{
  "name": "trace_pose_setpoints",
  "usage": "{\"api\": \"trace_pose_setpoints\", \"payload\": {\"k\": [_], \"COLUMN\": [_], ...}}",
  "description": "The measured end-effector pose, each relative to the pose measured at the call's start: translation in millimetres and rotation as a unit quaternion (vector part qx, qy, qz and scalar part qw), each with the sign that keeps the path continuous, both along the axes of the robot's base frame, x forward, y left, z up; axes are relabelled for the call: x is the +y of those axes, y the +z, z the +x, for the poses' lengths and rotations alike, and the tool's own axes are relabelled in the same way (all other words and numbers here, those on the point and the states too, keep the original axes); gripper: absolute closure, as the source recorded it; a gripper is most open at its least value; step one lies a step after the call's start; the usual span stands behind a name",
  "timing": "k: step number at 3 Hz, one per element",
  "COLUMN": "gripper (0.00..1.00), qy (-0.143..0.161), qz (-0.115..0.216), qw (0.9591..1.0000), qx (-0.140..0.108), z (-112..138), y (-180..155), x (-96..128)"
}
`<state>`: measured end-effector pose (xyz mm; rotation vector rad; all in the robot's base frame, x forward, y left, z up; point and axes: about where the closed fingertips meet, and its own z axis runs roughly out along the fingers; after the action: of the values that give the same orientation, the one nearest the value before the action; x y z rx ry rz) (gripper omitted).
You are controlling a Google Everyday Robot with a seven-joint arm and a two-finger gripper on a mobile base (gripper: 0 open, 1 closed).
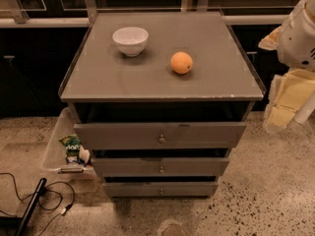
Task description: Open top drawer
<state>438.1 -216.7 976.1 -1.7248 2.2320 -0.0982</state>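
One pincer (pixel 289 101), partly out of view at right; top drawer (pixel 202 134) untouched

The top drawer (pixel 202 133) lies directly under the cabinet top (pixel 147 77). It has a wide, flat grey front, set level, with one small round brass knob (pixel 161 138) at its centre. A dark gap runs along its upper edge. The gripper (pixel 289 100) hangs at the right edge, well apart from the drawer

No text is legible, even on the green packet (pixel 73 144); the tool (pixel 288 100) hangs far right.
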Motion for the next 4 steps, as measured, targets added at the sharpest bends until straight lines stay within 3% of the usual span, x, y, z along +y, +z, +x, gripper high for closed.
{"api": "trace_pose_setpoints", "payload": {"k": [1,2,4], "gripper": [0.0,0.0,0.0], "qy": [0.0,0.009,0.077], "qz": [-0.003,0.009,0.026], "qw": [1.0,0.9998,0.9963], "qx": [-0.002,0.017,0.03], "z": [1,8,30], "y": [-5,-46,-146], "x": [1,-3,-2]}}
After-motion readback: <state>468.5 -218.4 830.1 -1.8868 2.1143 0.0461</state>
